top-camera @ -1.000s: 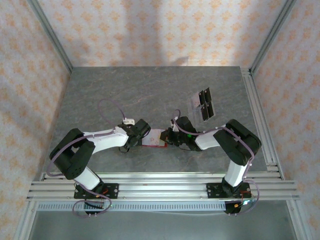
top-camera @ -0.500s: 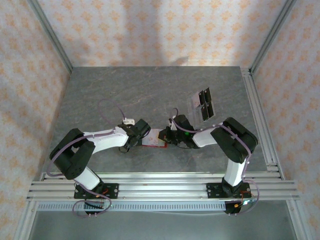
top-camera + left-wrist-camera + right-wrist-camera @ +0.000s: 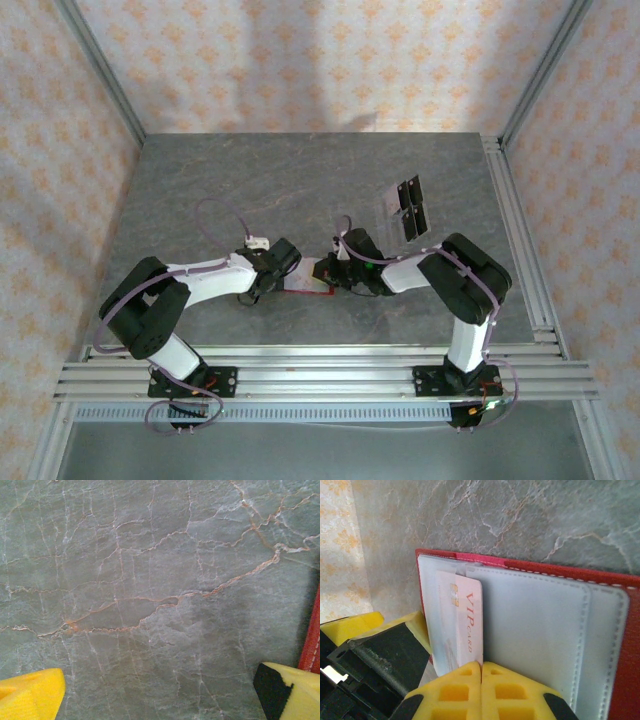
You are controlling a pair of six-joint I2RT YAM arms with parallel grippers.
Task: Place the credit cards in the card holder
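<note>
Since a second ago my right arm has leaned over to the left and its wrist has come a little farther along the wallet (image 3: 310,278), while my left arm has kept its place.

From above, the wallet lies open on the table, between my two grippers. From the right wrist I see its red rim and the pale grey pockets inside. One pink card (image 3: 467,625), printed with VIP CARD, sits partly inside the pocket at the left end, and its near end sticks out toward me.

My right gripper (image 3: 481,680) is clenched. Its two yellow fingertips are pressed together, and they meet the near edge of this card.

My left gripper (image 3: 160,695) is released and stands wide. One of its fingertips (image 3: 287,690) is just beside the red edge of the wallet. If it really touches, I cannot tell. From the right wrist, this yellow and black finger stands at the left side of the wallet.

The other cards (image 3: 405,210), pale with black parts, lie flat together, beyond the wallet and to its right, well apart from it. All rests on the grey stone table (image 3: 230,180) with thin pale veins.
</note>
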